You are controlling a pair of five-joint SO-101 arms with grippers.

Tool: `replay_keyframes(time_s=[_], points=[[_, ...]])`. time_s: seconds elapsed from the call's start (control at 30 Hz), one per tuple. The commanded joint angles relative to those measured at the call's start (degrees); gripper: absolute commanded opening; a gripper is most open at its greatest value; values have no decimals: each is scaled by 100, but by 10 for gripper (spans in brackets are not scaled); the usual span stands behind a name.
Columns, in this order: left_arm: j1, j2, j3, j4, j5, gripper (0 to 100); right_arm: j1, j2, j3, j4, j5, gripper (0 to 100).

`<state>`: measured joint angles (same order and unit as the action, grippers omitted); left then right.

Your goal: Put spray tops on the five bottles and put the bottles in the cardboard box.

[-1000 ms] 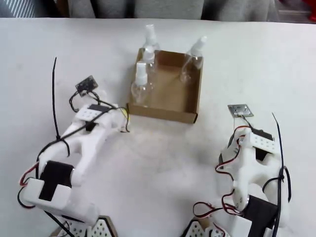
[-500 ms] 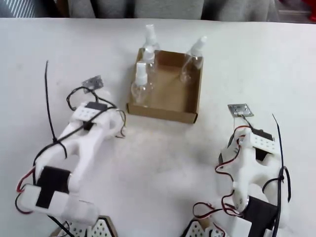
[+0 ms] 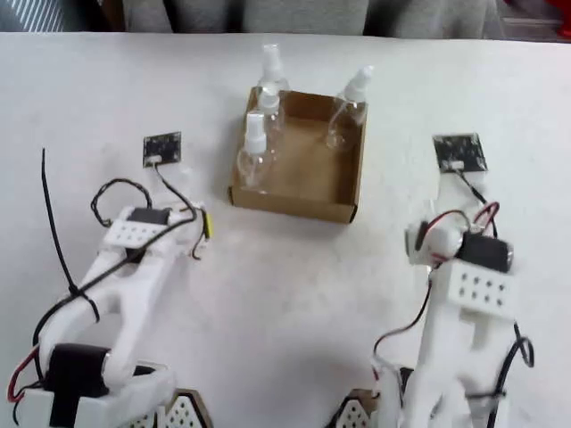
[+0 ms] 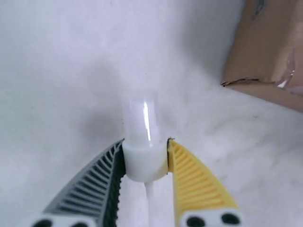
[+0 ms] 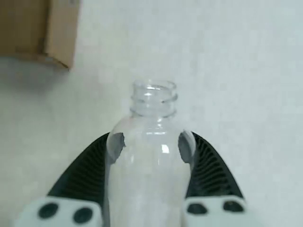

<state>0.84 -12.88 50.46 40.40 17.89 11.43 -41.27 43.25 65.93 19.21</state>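
Both arms have shifted over the white table (image 3: 285, 294): the left white arm (image 3: 134, 259) has drawn back from the box's side toward the lower left of the high view, and the right white arm (image 3: 468, 303) has swung up along the right edge. At upper centre sits the brown cardboard box (image 3: 294, 203), with four clear capped bottles (image 3: 254, 152) standing in it or at its far rim. The right claw (image 5: 150, 138) is pinching a clear open-necked plastic bottle (image 5: 152, 99) by its shoulders, long axis running straight out from the wrist, neck leading. The left claw (image 4: 145, 143) is pressed on a white spray top with a clear cap (image 4: 144, 163), cap outward, thin tube pointing back toward the wrist. The two claws are well apart, the top lying frame-left of the bottle; I'd say tube and neck have yet to be lined up.
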Motion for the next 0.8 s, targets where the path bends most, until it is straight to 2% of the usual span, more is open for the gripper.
replay_keyframes(time_s=[0.0,0.2,0.37,0.43,0.57,0.67,0.77], points=[[-57,-356,0,-176,-53,20,-1024,-910,325,-919,-149,17],[-444,-523,-79,-158,-53,20,-1859,-1851,1829,-3266,-149,17],[-673,-1376,-79,-141,-53,20,-2580,-2686,2593,-5253,-158,17],[-681,-1930,-79,-141,-53,20,-2993,-2985,2813,-5569,-404,16],[-629,-3222,-105,-193,-70,20,-3538,-3547,3051,-5903,-1521,16],[-629,-4013,-475,-167,-554,20,-3837,-3996,3209,-5912,-2013,16],[-629,-4391,-1073,-185,-1020,20,-4295,-4479,3701,-5912,-2110,16]])
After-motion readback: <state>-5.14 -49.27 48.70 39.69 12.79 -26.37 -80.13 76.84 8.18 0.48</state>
